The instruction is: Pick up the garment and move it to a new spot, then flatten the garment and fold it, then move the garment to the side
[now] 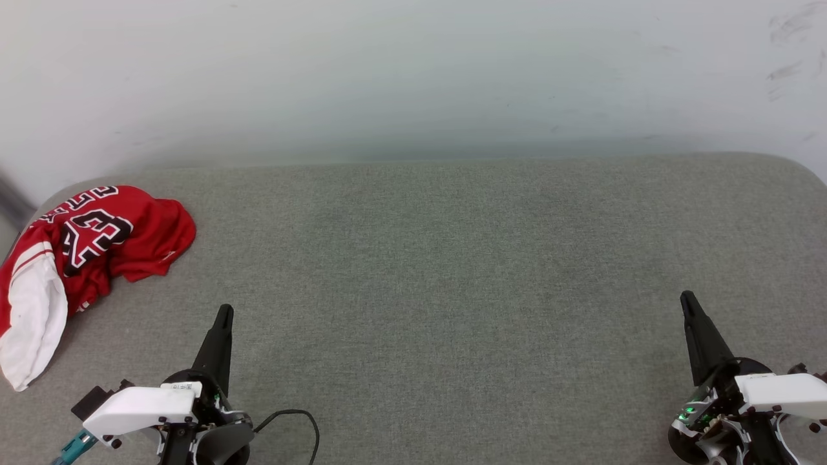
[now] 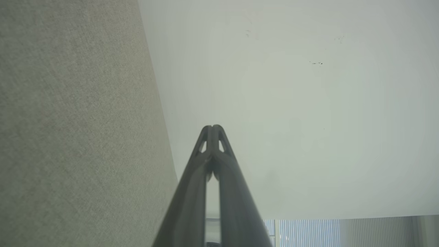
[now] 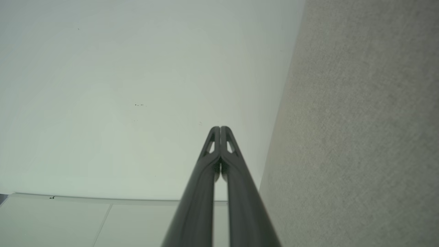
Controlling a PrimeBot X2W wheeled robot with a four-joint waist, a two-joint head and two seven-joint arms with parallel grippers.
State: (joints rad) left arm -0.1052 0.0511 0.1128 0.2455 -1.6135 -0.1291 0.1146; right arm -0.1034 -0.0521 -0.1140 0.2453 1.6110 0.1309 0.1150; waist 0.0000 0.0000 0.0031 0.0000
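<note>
- Two grippers appear in the head view, each empty with its fingers pressed together. The left gripper (image 1: 224, 314) is at the lower left and the right gripper (image 1: 687, 301) at the lower right, both over the grey padded surface (image 1: 452, 271).
- Head view, position: the garment (image 1: 97, 239) lies crumpled at the far left of the surface. It is ahead and to the left of the left gripper and well apart from the right one. Its white sleeve (image 1: 32, 323) trails toward the near left edge.
- Head view, risk: the heap sits close to the surface's rounded left edge. A sideways nudge from closed fingers probably pushes it over, so the jaws need to part before descent.
- Head view, risk: a pinch on a single layer likely lifts the sleeve alone and drags the rest.
- Head view, risk: a black cable (image 1: 303, 420) loops beside the left wrist and may snag during a sweep.
- Left wrist view: the fingers (image 2: 192, 192) meet at the tips and point at the pale wall (image 2: 291, 103). This camera must turn toward the heap before it can guide a grasp.
- Right wrist view: the fingers (image 3: 240, 192) also meet at the tips. This arm faces a long reach across, and a late arrival leaves the cloth held at one point only.
</note>
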